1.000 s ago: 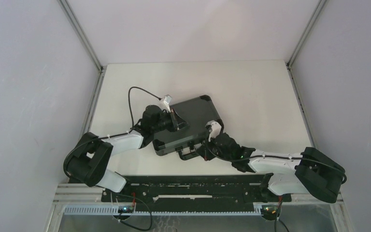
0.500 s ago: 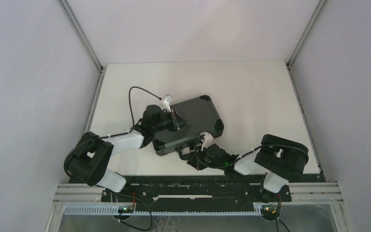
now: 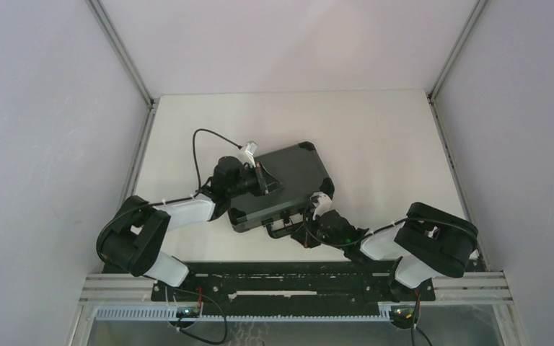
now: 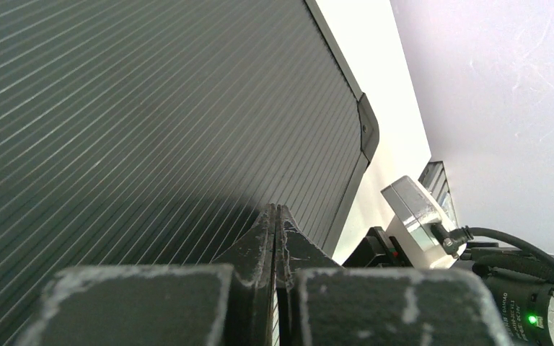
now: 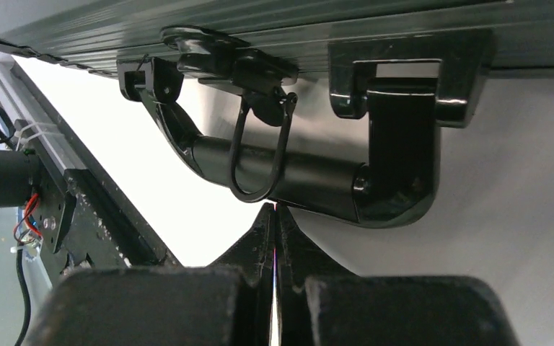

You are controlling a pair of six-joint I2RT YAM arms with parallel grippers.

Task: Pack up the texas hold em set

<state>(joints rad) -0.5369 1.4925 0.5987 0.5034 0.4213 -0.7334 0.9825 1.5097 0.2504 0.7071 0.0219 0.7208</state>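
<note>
Latching the closed briefcase (image 3: 283, 182), with both arms working at it

The briefcase is lying shut near the middle of the counter (image 3: 389, 137), its handle (image 5: 296, 176) edge facing 6 o'clock, and no chips or cards are showing. The left pincer (image 4: 275, 210), pressed together and holding nothing, is resting its tips on the ribbed lid toward 9 o'clock, apparently steadying it. The right pincer (image 5: 275, 210), likewise pressed together and empty, is pointing at the handle from 5 o'clock, just below the latch (image 5: 256, 72), whose wire loop is hanging loose. Judging by that, the next move is calling for a careful upward nudge to hook and snap the latch.
</note>
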